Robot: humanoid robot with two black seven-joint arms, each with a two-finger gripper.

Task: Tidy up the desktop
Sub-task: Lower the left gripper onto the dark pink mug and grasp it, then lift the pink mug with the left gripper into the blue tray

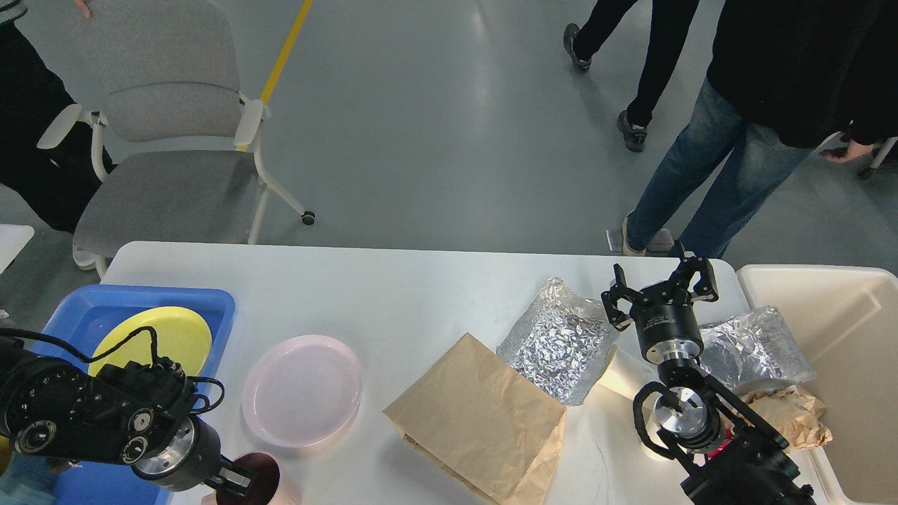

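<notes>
A blue plastic tray (210,301) is seen at the lower left of the frame, resting on the left end of the desktop (393,294), and a yellow plate (158,337) is held inside it. The left arm is laid across the tray from the left edge, and the left gripper (242,480) is found at the bottom edge, its fingers pinched on the rim of a pale pink cup (256,484). Just right of the tray, a pale pink plate (302,389) is laid flat on the white surface. The desktop itself is spread across the lower half of the frame, from the tray to the bin. At bottom centre a creased brown paper bag (484,421) is seen, and a crumpled foil bag (558,340) is placed just above and right of it, touching it. The right gripper (659,287) is raised over the right part of the desktop, with its fingers spread wide and nothing between them. Right of it, a second foil bag (761,344) is laid at the table's edge, with crumpled brown paper (793,414) below it. A cream-coloured bin (863,421) is set at the far right. A grey chair (161,140) is seen at the upper left.
</notes>
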